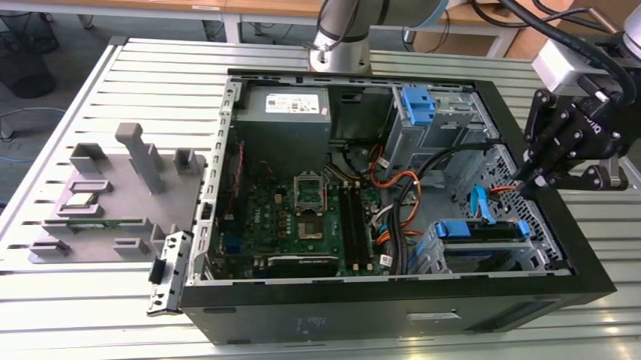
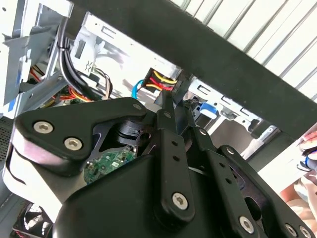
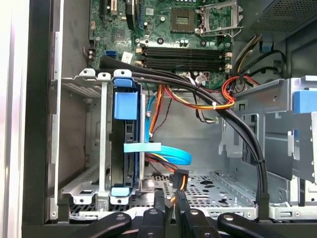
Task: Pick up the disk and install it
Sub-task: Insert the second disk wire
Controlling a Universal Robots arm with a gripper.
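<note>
The disk (image 1: 484,238) stands on edge in the drive cage (image 1: 546,225) at the case's corner on the exterior view's right, blue rails along its sides. In the first wrist view the disk (image 3: 130,144) sits between the cage walls with a light-blue data cable (image 3: 161,148) at its end. My gripper (image 1: 521,187) hangs over the case rim beside that cage. Its fingers (image 3: 159,201) are slightly open. Its tip (image 2: 167,101) is right at a black connector (image 2: 157,79) with red and yellow wires; whether it pinches that connector I cannot tell.
The open case (image 1: 401,315) lies on a slatted table, with motherboard (image 1: 300,217), grey power supply (image 1: 284,112) and several blue parts (image 1: 416,105). A black cable bundle (image 3: 237,134) crosses the bay. A grey fixture (image 1: 110,195) sits on the exterior view's left. A hand (image 2: 308,148) shows.
</note>
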